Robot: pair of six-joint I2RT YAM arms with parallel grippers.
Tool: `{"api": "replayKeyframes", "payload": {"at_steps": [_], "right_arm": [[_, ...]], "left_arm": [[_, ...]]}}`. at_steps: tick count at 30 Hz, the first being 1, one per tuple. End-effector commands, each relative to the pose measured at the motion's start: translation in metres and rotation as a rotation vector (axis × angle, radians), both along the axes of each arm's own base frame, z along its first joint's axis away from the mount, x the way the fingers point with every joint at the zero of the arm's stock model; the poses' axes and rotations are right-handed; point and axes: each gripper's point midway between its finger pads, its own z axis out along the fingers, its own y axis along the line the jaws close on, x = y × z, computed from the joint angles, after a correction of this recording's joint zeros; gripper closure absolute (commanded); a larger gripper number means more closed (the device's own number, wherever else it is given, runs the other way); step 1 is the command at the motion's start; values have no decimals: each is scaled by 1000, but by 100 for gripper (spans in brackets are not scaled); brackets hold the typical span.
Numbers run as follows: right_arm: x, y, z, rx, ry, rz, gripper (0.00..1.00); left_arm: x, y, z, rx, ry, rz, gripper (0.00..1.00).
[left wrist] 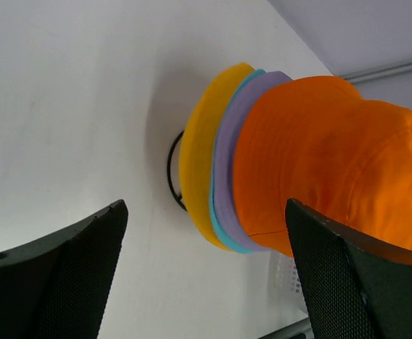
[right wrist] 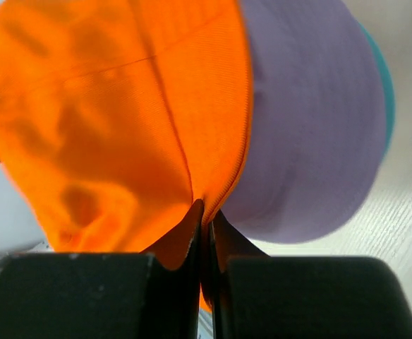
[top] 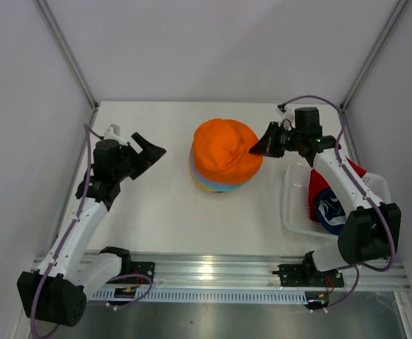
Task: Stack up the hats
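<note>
Orange hat (top: 223, 152): sitting topmost on the stack of hats (top: 204, 180) at the centre of the table (top: 156, 212), its right brim being pinched by the right gripper (top: 260, 147). Left gripper (top: 149, 152): hanging spread and empty, well left. Risk: retreating while clamped would be dragging it off the stack.

No readable text, labels, numbers anywhere. White marking on navy hat (top: 331, 210) in basket (top: 289, 201): illegible.
</note>
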Motion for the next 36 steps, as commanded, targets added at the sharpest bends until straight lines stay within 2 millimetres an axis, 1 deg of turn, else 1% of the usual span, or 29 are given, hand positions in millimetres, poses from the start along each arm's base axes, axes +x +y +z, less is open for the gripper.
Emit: {"api": "replayKeyframes", "payload": {"at_steps": [1, 2, 3, 5, 6, 7, 8, 9, 10, 11, 12, 15, 17, 18, 19, 21, 22, 26, 28, 29, 31, 32, 36], "right_arm": [[11, -8, 20, 89, -157, -37, 94], [7, -9, 11, 93, -147, -43, 94], [11, -9, 13, 96, -177, -49, 93], [15, -14, 8, 75, -187, -75, 91], [17, -16, 4, 68, -182, -85, 87], [20, -18, 4, 66, -181, -94, 81], [23, -22, 1, 63, -178, -106, 79], [26, -23, -2, 66, -161, -115, 77], [27, -24, -2, 72, -155, -120, 76], [30, -27, -3, 78, -150, -130, 76], [32, -28, -5, 87, -136, -134, 77], [36, -29, -7, 96, -134, -135, 78], [39, -29, -9, 98, -130, -134, 78], [40, -30, -9, 99, -129, -136, 78], [43, -29, -8, 99, -131, -132, 80], [46, -29, -8, 100, -129, -129, 81], [47, -29, -7, 100, -130, -129, 83], [56, -27, -2, 112, -139, -126, 86], [58, -24, -5, 122, -127, -116, 92], [60, -24, -3, 130, -128, -120, 93], [62, -22, -8, 135, -113, -118, 95], [63, -22, -8, 135, -112, -120, 95], [66, -19, -14, 129, -95, -113, 99]], "left_arm": [[18, -40, 28, -167, -114, -90, 5], [20, -45, 26, -192, -113, -100, 6], [22, -52, 29, -205, -125, -120, 7], [32, -60, 30, -219, -130, -135, 11], [33, -64, 28, -222, -122, -144, 12], [37, -69, 33, -240, -139, -159, 14], [43, -74, 31, -250, -145, -176, 15], [46, -79, 36, -261, -161, -197, 16], [47, -84, 39, -270, -168, -213, 18], [51, -90, 36, -274, -171, -237, 19], [53, -97, 45, -275, -190, -259, 20], [64, -112, 35, -277, -169, -299, 21], [68, -118, 28, -312, -151, -316, 23], [71, -126, 27, -343, -170, -354, 23], [70, -129, 20, -371, -156, -361, 25], [72, -132, 18, -393, -164, -370, 27], [74, -133, 11, -393, -148, -364, 28], [78, -131, -7, -367, -106, -344, 30], [78, -130, -14, -356, -95, -340, 30], [79, -130, -20, -349, -81, -336, 31], [80, -129, -28, -331, -70, -336, 31], [79, -129, -36, -322, -51, -332, 31], [81, -129, -48, -319, -29, -329, 32]]}}
